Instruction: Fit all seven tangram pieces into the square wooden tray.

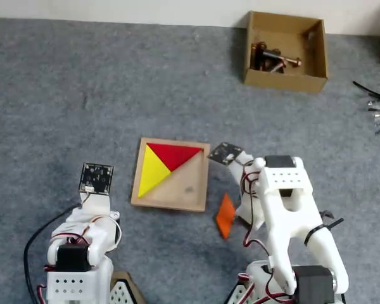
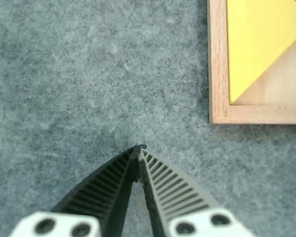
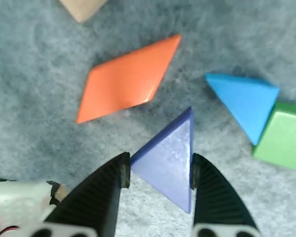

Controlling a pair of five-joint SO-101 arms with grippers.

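Grey felt-covered table [image 1: 63, 82], light wall strip along the far edge. Far right sits a cardboard box [image 1: 285, 79] w/ some metal bits inside.

Square wooden tray [image 1: 171, 204] is mid-table, btwn the two arms. Two pieces are in it: red triangle [image 1: 174, 155] along the far side, yellow triangle [image 1: 151, 172] along the left side, the two touching along a diagonal edge. Rest of the tray floor is bare wood.

Left arm [image 1: 82, 247] is at the near left, just beside the tray's left side. Left pincer [image 2: 139, 148] is clenched, tips pressed together, nothing in it, over bare felt. Left wrist view also has the tray's rim and a corner of the yellow triangle close by.

Right arm [image 1: 285, 209] is near right, bent over the felt beside the tray's right side. Right pincer [image 3: 158, 170] is grasping the purple triangle [image 3: 167, 158], one finger on each side of it. Can't tell if the piece is lifted or resting on the felt.

Orange parallelogram [image 1: 225, 215] lies flat on the felt just off the tray's near right corner, near the purple triangle but apart from it. Blue triangle [image 3: 244, 101] lies on the felt beside the purple one, not touching it. Blue's edge is against a green piece [image 3: 283, 138] that's cut off at the frame edge.
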